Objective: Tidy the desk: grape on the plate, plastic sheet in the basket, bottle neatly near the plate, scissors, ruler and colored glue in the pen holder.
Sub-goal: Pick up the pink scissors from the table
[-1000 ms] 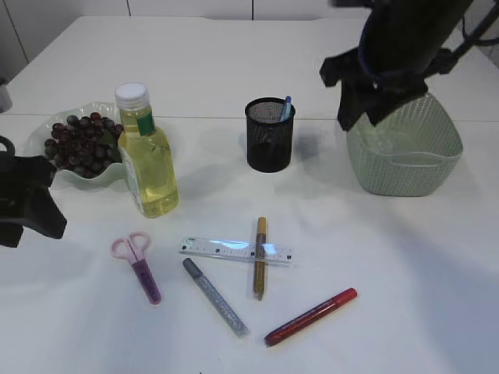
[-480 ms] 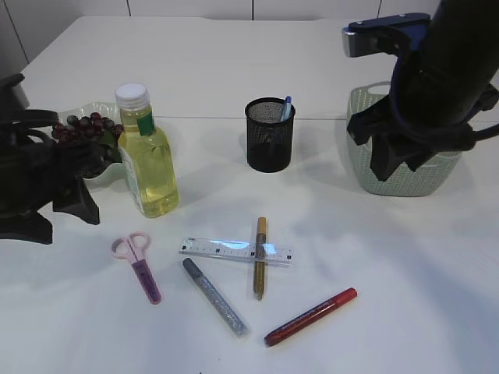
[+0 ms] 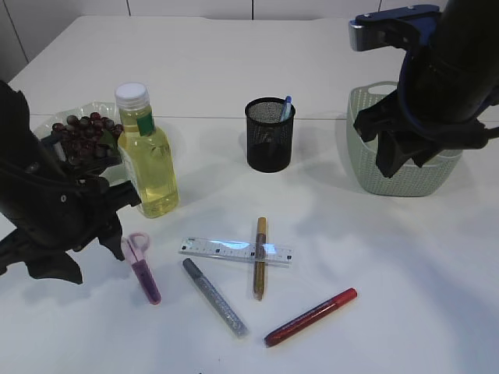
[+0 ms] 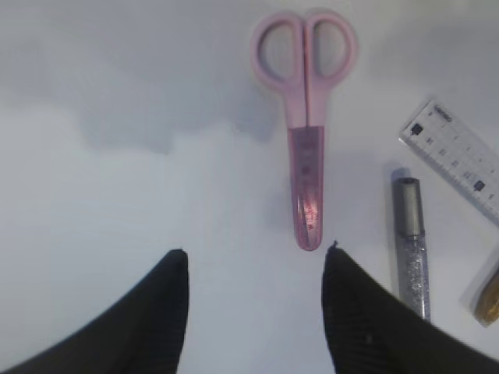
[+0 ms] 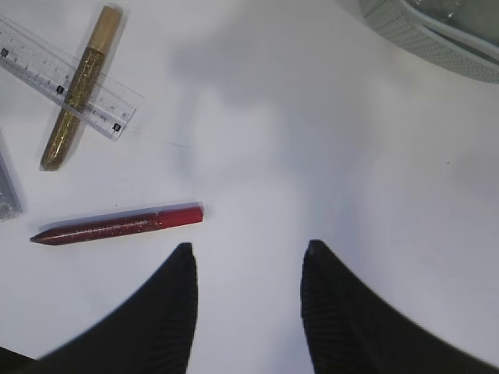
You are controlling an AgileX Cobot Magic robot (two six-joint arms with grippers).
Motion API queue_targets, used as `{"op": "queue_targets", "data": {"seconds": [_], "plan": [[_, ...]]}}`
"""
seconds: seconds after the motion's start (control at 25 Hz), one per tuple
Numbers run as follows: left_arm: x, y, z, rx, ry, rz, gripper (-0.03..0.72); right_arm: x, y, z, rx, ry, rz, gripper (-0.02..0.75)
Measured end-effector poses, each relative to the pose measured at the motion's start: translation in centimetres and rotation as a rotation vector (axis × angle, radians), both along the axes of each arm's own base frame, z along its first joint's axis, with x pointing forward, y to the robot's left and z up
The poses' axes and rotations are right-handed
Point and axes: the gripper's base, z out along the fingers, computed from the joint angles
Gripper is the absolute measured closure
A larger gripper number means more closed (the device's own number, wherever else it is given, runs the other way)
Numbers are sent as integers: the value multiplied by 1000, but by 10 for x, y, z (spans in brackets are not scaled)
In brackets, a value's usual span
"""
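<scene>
The pink scissors (image 3: 140, 265) lie flat at the front left. In the left wrist view they (image 4: 306, 117) lie just beyond my open, empty left gripper (image 4: 257, 253), blade tip near the right finger. The clear ruler (image 3: 234, 251) lies over the gold glue (image 3: 260, 257), with the silver glue (image 3: 215, 297) and red glue (image 3: 310, 316) in front. My right gripper (image 5: 249, 249) is open and empty above bare table, with the red glue (image 5: 117, 224) to its left. The bottle (image 3: 148, 160) stands beside the plate (image 3: 48, 125) of grapes (image 3: 78, 136). The mesh pen holder (image 3: 269, 144) holds a blue pen.
The green basket (image 3: 405, 175) stands at the back right, partly behind my right arm; its rim shows in the right wrist view (image 5: 421, 39). What lies inside it I cannot tell. The left arm hides part of the plate.
My left arm has swung forward and right, from beside the plate down over the scissors. The right arm has come forward and right and has barely shifted in the last half second.
</scene>
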Motion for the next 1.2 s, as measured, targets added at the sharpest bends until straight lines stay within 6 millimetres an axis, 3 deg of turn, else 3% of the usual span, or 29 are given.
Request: {"op": "queue_targets", "data": {"seconds": [0.28, 0.6, 1.2], "plan": [[11, -8, -21, -10, 33, 21, 293, 0, 0, 0, 0, 0, -2, 384], [43, -22, -22, 9, 6, -2, 295, 0, 0, 0, -1, -3, -1, 384], [47, -25, -53, 34, 78, 7, 298, 2, -1, 0, -15, -20, 2, 384]]}}
